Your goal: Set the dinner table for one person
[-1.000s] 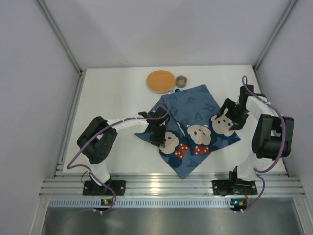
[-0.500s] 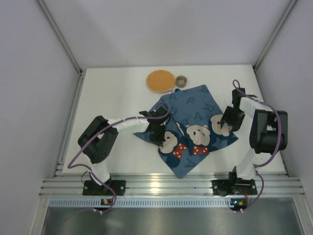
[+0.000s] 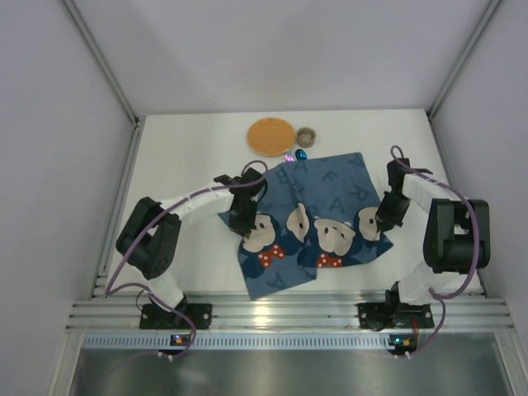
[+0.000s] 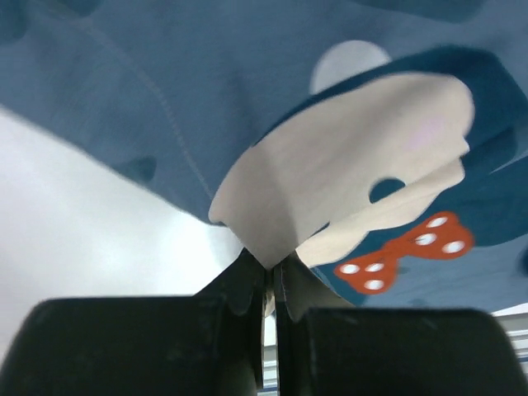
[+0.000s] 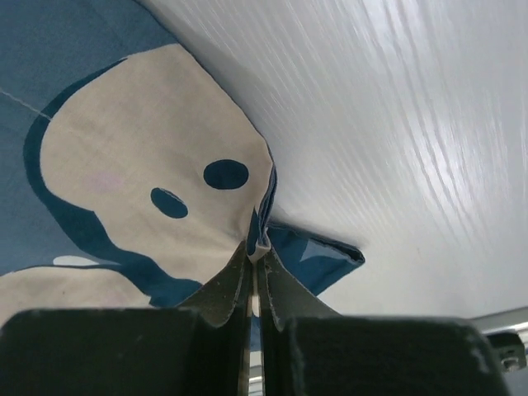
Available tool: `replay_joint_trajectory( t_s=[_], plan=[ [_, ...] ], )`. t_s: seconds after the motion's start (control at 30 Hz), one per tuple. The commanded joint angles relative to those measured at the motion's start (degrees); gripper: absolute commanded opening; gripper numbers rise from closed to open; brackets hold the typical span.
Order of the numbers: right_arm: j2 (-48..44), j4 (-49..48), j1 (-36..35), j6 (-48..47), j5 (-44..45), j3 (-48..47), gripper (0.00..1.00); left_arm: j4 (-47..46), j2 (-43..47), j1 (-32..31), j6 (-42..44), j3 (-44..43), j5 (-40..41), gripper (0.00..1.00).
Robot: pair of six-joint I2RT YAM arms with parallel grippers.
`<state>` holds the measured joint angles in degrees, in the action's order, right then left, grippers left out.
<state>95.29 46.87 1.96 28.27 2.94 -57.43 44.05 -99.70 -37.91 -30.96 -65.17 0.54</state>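
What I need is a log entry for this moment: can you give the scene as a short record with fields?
table: white, flat
placemat: dark blue, mouse print, lying mid-table, rumpled where pinched
left gripper: shut on placemat's left edge
right gripper: shut on placemat's right edge
plate: orange-brown, woven, far side
cup: small, round, right of plate

Both arms clamped on placemat (image 3: pixel 318 210), cloth rotated.
L gripper (image 3: pixel 244 223) moved up-left, R gripper (image 3: pixel 384 223) dropped lower. Both went from apart to pinching cloth edges. Cloth turned from diamond to near-square w/ frame, uncovering small blue item (image 3: pixel 301 154) at top centre.
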Motion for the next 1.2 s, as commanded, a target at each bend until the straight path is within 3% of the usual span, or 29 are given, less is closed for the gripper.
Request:
replay_joint_trajectory(
  t_s=[0.0,0.17,0.47,0.5,0.57,0.6,0.63,0.7,0.87,1.0,1.17],
  plan=[
    [-7.56,7.43,1.03,4.24,0.67,1.7,0.0,7.79,6.61,5.64,6.16,-0.93,5.17,0.0],
    [-14.24,9.46,1.03,5.74,-2.59,5.04,0.0,11.66,7.59,9.96,9.69,-1.98,7.8,0.0],
    [-19.96,13.06,1.03,7.32,-4.43,9.7,0.0,14.74,4.69,10.58,9.52,-0.84,11.5,0.0],
    [-21.09,13.33,1.03,7.32,-4.87,10.05,0.08,14.83,4.69,10.58,9.43,-0.93,11.33,0.2],
    [-22.15,14.12,1.03,7.59,-5.58,10.93,0.31,15.79,4.78,10.75,9.43,-1.63,11.42,0.49],
    [-23.29,14.3,1.03,7.76,-5.66,11.11,0.6,16.41,4.78,10.75,8.82,-2.15,11.85,0.63],
    [-23.82,14.65,1.03,7.68,-5.66,11.2,0.76,17.03,4.95,10.75,8.55,-3.38,12.47,0.74],
    [-24.97,15.7,1.03,7.68,-5.32,10.59,0.99,19.05,5.22,10.75,7.76,-5.05,13.17,0.82],
    [-26.73,18.6,-0.02,6.01,-3.12,1.92,1.0,21.87,5.04,10.75,7.05,-12.52,13.8,0.88],
    [-24.9,15.54,-3.34,4.95,-2.67,-6.72,1.0,17.48,3.82,10.84,6.35,-13.14,9.93,0.88],
    [-15.59,3.5,-9.06,4.07,-14.53,-16.89,1.0,10.27,-1.72,11.02,4.95,-13.49,6.59,0.85]
  ],
)
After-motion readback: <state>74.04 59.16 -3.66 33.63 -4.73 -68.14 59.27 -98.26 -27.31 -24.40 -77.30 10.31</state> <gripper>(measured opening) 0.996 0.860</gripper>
